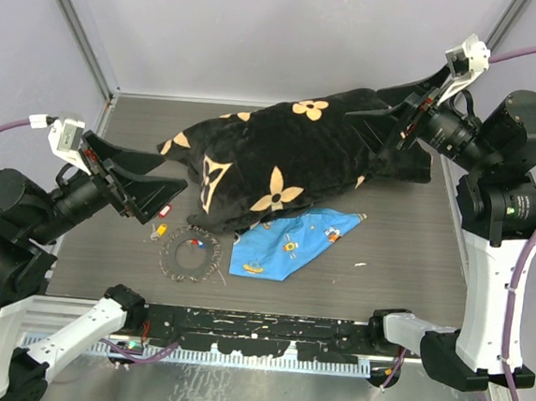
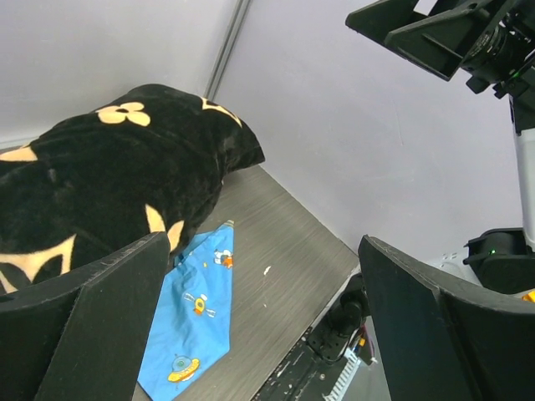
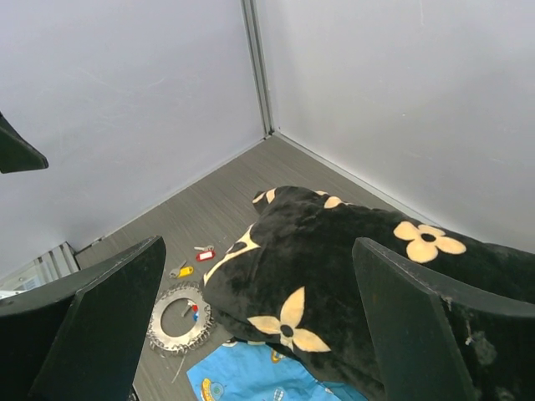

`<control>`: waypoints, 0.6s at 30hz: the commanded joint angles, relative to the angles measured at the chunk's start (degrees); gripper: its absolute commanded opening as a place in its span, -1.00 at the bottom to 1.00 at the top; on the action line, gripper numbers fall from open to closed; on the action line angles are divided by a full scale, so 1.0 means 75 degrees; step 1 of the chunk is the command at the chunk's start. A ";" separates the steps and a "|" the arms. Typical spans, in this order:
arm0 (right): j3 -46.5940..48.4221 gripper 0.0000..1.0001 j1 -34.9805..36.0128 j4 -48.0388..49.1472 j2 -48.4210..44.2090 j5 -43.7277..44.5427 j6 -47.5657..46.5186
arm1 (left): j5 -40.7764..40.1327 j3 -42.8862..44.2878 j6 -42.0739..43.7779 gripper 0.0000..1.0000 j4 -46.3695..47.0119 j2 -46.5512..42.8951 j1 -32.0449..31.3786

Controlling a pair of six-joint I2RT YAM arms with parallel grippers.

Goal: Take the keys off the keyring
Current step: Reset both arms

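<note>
Keyring [image 1: 169, 256] lies beside cushion [image 1: 280, 169] and blue cloth [image 1: 292, 245]; left tool [image 1: 160, 200], right tool [image 1: 372, 135] wide.

Blue cloth [image 2: 196, 317] between the left jaws: its upper edge vanishes under the black cushion [image 2: 100, 192]. Between the right jaws, the keys [image 3: 194, 311] inside the keyring [image 3: 159, 324] are too tiny to tell whether they're attached. Left fingers [image 2: 443, 326] and right fingers [image 3: 435, 334] run off the bottom edge.
</note>
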 commanded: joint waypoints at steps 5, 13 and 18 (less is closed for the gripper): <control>-0.0150 1.00 -0.0235 0.0339 -0.0220 -0.0020 -0.0003 | 0.0396 -0.0006 0.0329 0.96 0.0544 0.0322 -0.0034; -0.0159 1.00 -0.0275 0.0350 -0.0150 -0.0053 -0.0094 | 0.0329 -0.0111 0.0413 0.96 0.0495 0.0244 -0.0042; -0.0214 1.00 -0.0287 0.0319 -0.0186 0.0022 -0.0158 | 0.0275 -0.0096 0.0474 0.96 0.0436 0.0247 -0.0034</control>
